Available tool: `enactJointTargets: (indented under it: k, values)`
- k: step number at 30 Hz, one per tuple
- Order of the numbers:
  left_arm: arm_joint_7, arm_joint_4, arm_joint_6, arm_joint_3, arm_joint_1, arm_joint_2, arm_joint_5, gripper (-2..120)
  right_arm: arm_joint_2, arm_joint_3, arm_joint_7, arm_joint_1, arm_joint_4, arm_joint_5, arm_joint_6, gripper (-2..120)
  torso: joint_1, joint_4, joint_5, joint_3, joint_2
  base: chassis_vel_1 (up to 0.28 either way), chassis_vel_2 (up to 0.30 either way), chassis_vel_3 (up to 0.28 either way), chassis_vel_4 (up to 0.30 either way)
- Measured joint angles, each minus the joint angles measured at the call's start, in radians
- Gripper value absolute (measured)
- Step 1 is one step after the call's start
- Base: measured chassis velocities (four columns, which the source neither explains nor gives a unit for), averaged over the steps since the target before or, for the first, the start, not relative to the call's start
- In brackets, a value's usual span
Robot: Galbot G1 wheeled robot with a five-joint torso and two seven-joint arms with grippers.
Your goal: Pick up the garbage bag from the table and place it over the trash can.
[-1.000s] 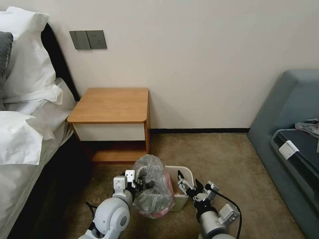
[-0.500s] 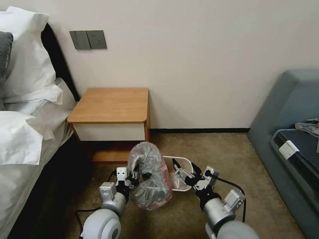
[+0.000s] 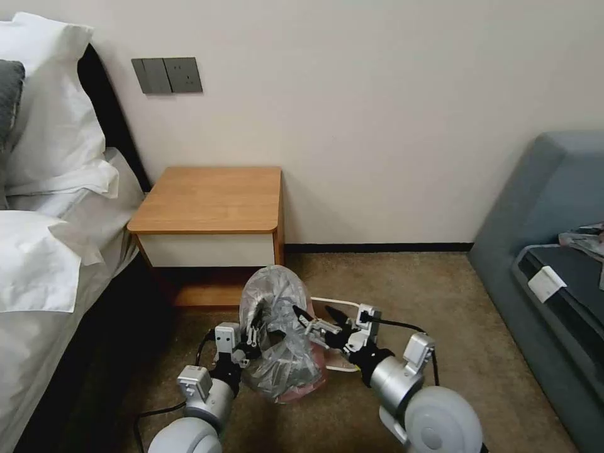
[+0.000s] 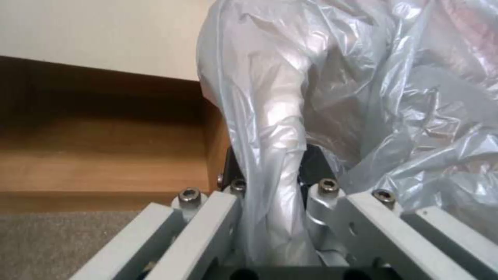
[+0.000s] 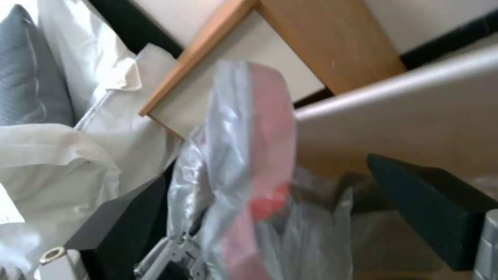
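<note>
Before the bench (image 3: 211, 200) you have the garbage bag (image 3: 280, 343) held up in the air, covering the near-left part of the trash can (image 3: 340, 303); your left end effector (image 3: 251, 328) is clenched on a fold of the bag's left side, and in the left wrist view that grey plastic (image 4: 275, 163) runs down between its fingers (image 4: 207, 217); your right end effector (image 3: 318, 318) reaches in from the right with its black fingers (image 3: 303, 314) spread apart, their tips against the bag's upper right side, gripping nothing that you can see; the bag's pinkish-red edge (image 3: 296, 393) runs down its right side, well above the carpet; in the right wrist view that same tinted edge (image 5: 267, 128) stands just beside the can's cream rim (image 5: 394, 85); the bench top is bare wood, and a bed (image 3: 44, 251) lies to its left.
</note>
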Motion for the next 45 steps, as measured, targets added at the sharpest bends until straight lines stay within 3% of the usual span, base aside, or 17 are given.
enactJointTargets:
  k: [4,7,14,30,39,45]
  values:
    - [0.0,-0.006,-0.002,-0.001,0.008,-0.005,0.001,5,0.011,-0.015,0.001,0.009,-0.021,0.007,0.004,96,0.0,-0.0001,0.0,0.0,0.0,0.0,0.0,0.0,0.0]
    - [-0.001,-0.014,-0.003,-0.004,0.019,-0.009,-0.009,5,0.029,-0.031,0.022,0.019,-0.034,0.044,0.016,81,0.0,0.0,0.0,0.0,0.0,0.0,0.0,0.0,0.0]
    - [-0.008,-0.023,0.003,-0.008,0.027,-0.012,-0.041,5,0.045,-0.036,0.016,0.015,-0.034,0.055,0.021,61,0.0,0.0,-0.0001,0.0,0.0,0.0,0.0,0.0,0.0]
    - [-0.045,-0.039,0.045,-0.012,0.034,-0.029,-0.119,5,0.077,-0.045,-0.028,-0.009,-0.04,-0.043,0.05,0,0.0,0.0,0.0,0.0,0.0,0.0,0.0,0.0,0.0]
    - [-0.072,-0.041,0.06,-0.014,0.038,-0.038,-0.139,5,0.076,-0.01,-0.034,-0.01,-0.014,-0.055,0.058,0,0.0,0.0,0.0,0.0,0.0,0.0,0.0,0.0,0.0]
    - [-0.083,-0.034,0.065,-0.028,0.035,-0.042,-0.145,5,0.038,0.078,-0.033,-0.01,0.035,-0.045,0.053,0,0.0,0.0,0.0001,0.0,0.0,0.0,0.0,0.0,0.0]
